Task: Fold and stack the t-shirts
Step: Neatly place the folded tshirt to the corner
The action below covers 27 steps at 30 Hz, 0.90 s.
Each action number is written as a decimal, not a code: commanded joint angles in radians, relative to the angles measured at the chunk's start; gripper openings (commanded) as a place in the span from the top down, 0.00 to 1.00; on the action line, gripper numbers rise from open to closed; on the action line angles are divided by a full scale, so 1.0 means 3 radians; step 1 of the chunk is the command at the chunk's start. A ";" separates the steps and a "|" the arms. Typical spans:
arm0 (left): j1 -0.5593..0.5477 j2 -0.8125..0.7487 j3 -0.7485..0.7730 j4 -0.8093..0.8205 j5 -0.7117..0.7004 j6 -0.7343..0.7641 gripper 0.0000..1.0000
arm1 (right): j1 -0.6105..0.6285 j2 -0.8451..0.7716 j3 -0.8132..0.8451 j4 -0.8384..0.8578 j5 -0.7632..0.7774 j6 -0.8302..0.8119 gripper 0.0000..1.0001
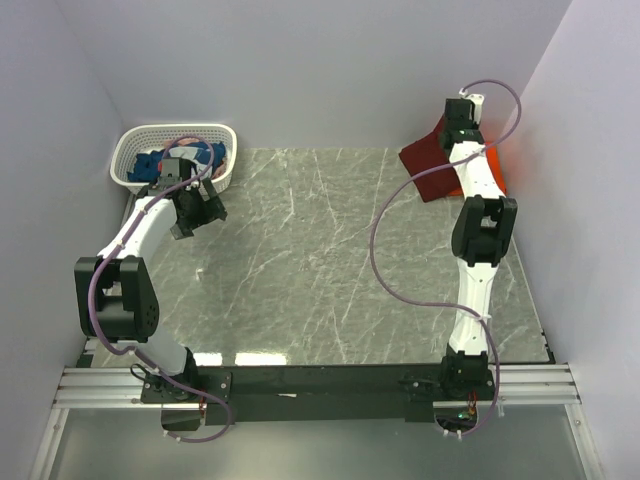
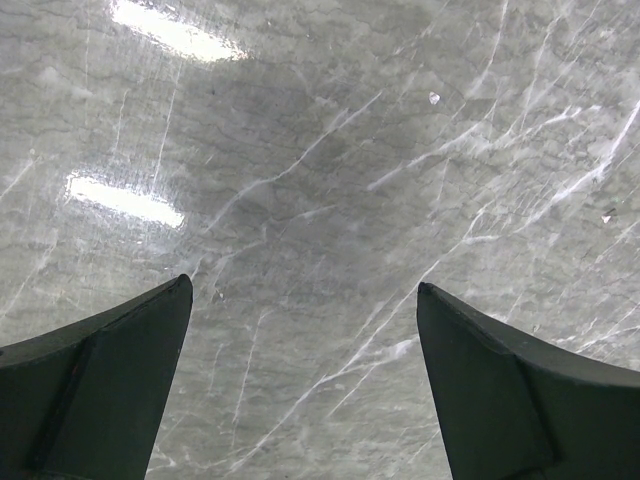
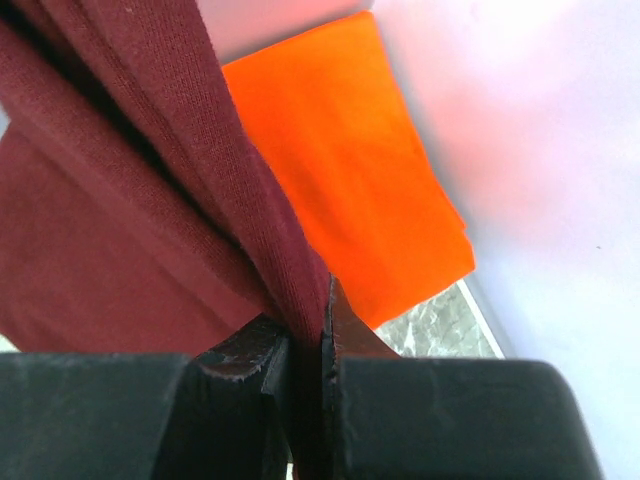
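While I monitor the three views, I count three t-shirts, two grippers and one basket.

1. Maroon t-shirt (image 1: 430,165): it lies at the far right corner of the table (image 1: 300,270), partly on top of the orange t-shirt (image 1: 498,172). One fold of it is lifted off the surface.
2. Right gripper (image 3: 322,320): its fingers are pressed together on that lifted maroon fold. The wrist view shows the cloth running up from between them, with the flat orange cloth behind it against the right wall.
3. Blue t-shirt (image 1: 185,155): it sits crumpled inside the white lattice basket (image 1: 132,140) at the far left corner, with some white print visible.
4. Left gripper (image 1: 198,212): it hangs just in front of the basket, fingers spread wide and holding nothing. Its wrist view shows only bare marbled table between them.
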 commanded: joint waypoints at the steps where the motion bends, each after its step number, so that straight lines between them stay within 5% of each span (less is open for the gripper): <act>1: -0.0006 0.0008 -0.0017 0.0030 0.0045 0.0018 0.00 | -0.0138 -0.0124 0.0117 0.0266 0.0019 0.0115 1.00; 27: -0.0026 0.0090 -0.0037 0.0051 0.0045 0.0029 0.01 | -0.0424 0.0383 -0.0046 0.0833 0.0351 -0.0346 0.91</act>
